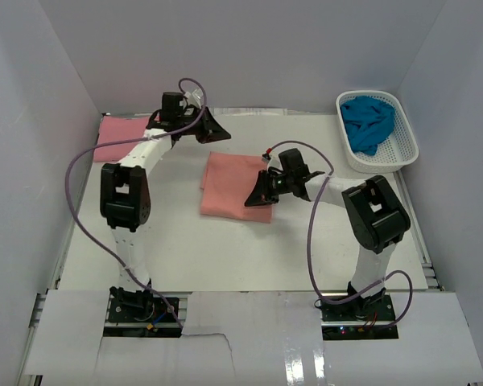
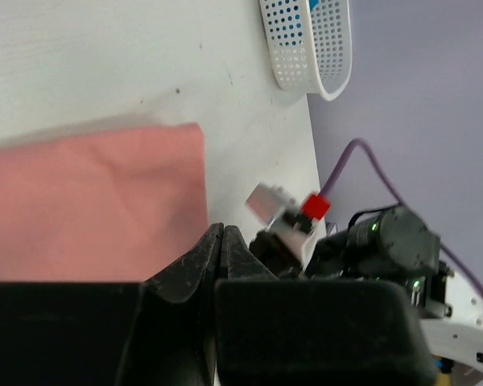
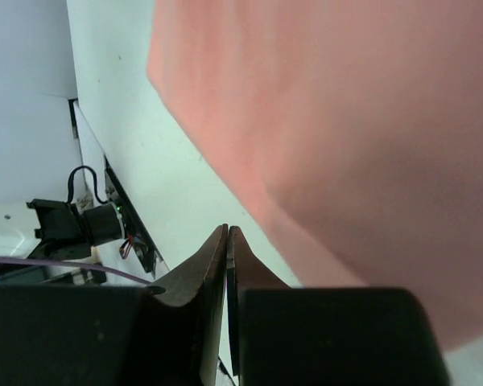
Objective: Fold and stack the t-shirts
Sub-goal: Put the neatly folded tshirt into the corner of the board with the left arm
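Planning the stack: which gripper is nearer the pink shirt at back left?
Left. The left gripper is right of the pink shirt; right gripper is by the salmon shirt.

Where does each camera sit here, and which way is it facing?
Top: fixed above and behind the arm bases, looking down at the table; both arms show, left end effector and right end effector included.
Left wrist: on the left arm, looking across the salmon shirt toward the basket; its shut fingers show.
Right wrist: on the right arm, looking down at that shirt's edge; its shut fingers show.
Shared: all three show the salmon shirt.
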Available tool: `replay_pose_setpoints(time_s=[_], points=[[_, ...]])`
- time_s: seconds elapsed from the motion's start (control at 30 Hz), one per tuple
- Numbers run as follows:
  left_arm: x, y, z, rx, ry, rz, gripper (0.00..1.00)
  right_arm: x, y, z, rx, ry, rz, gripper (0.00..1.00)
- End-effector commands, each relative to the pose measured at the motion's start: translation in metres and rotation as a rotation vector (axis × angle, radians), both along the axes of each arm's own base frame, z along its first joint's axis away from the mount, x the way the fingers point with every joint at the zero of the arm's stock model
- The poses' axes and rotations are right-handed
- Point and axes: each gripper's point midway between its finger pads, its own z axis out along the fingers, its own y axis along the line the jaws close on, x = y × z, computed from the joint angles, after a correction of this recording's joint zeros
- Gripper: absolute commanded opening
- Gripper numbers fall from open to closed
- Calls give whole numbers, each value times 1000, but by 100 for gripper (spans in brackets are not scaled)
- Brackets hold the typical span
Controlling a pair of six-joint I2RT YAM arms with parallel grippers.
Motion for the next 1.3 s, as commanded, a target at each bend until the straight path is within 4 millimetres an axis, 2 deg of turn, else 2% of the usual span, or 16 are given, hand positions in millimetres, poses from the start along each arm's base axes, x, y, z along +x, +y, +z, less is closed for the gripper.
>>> replay_pose_setpoints(time_s=[0.0, 0.03, 0.07, 0.1, 0.17, 0.2, 0.27, 0.43, 0.47, 0.5, 0.6, 0.7, 1.0, 1.03, 1.1, 1.27], points=[[-26, 58, 21, 96, -50, 107, 13, 18, -9, 44, -58, -191, -22, 8], [-31, 74, 30, 129, -83, 156, 15, 18, -14, 47, -84, -193, -32, 8], [-46, 87, 3, 166, -28, 176, 17, 17, -20, 48, -109, -190, -46, 8], [-47, 107, -3, 196, -44, 204, 18, 21, -25, 56, -124, -231, -63, 8], [-53, 128, -9, 240, -54, 245, 20, 24, -32, 62, -150, -260, -84, 8], [-59, 139, -21, 270, -40, 251, 20, 26, -40, 66, -182, -289, -106, 8], [-64, 149, -33, 311, -11, 252, 23, 28, -47, 77, -206, -334, -130, 8], [-63, 153, -49, 351, -7, 218, 25, 33, -70, 89, -288, -424, -199, 20], [-64, 153, -52, 356, 1, 213, 27, 31, -72, 95, -283, -440, -204, 37], [-62, 153, -54, 358, 3, 208, 30, 30, -75, 96, -293, -443, -209, 46], [-63, 151, -56, 348, 11, 198, 45, 27, -79, 106, -284, -469, -209, 64], [-63, 150, -59, 336, 24, 197, 65, 25, -84, 113, -277, -487, -220, 66], [-69, 147, -80, 327, 69, 165, 67, 21, -99, 127, -267, -514, -240, 67], [-69, 145, -81, 320, 71, 158, 77, 20, -100, 129, -265, -516, -242, 67], [-71, 142, -88, 300, 90, 141, 87, 20, -102, 129, -263, -517, -244, 67], [-72, 138, -101, 279, 123, 130, 88, 17, -102, 129, -256, -511, -234, 67]])
